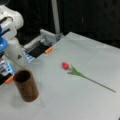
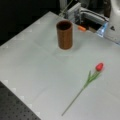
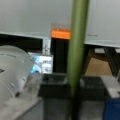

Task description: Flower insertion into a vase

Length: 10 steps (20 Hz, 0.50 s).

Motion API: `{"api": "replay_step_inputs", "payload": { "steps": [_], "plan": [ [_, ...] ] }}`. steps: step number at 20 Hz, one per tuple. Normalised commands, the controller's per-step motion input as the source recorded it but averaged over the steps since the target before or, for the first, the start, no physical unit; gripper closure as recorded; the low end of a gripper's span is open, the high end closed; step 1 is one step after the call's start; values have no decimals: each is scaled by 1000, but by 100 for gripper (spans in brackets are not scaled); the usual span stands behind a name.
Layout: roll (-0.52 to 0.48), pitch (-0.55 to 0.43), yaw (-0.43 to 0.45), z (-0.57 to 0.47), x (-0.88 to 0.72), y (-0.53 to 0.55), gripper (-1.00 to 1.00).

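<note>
The flower, a red tulip bud (image 1: 65,65) on a long green stem with leaves, lies flat on the grey table (image 1: 75,100), untouched. In a front view its bud (image 2: 99,66) points up-right and the stem runs down-left. The vase (image 1: 26,86), a reddish-brown cylinder with a dark inside, stands upright and empty near the table's left side, well apart from the flower; it also shows as the vase (image 2: 64,35) near the top. The white arm body (image 1: 11,27) shows at the far left. The gripper shows at the far left of one front view, beside the vase.
An orange tab (image 1: 48,50) and a grey mounting frame (image 1: 45,37) sit at the table's back edge by the arm base (image 2: 113,22). A metal pole (image 1: 56,17) rises behind. The wrist view shows a green stem held in the gripper. A black perforated board (image 2: 15,110) borders the table.
</note>
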Motion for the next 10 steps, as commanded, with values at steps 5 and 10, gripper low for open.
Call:
{"api": "replay_step_inputs", "payload": {
  "steps": [5, 10],
  "plan": [
    [-166, 538, 13, 60, 145, -36, 100],
    [-173, 600, -22, 101, 243, -98, 100]
  ]
}}
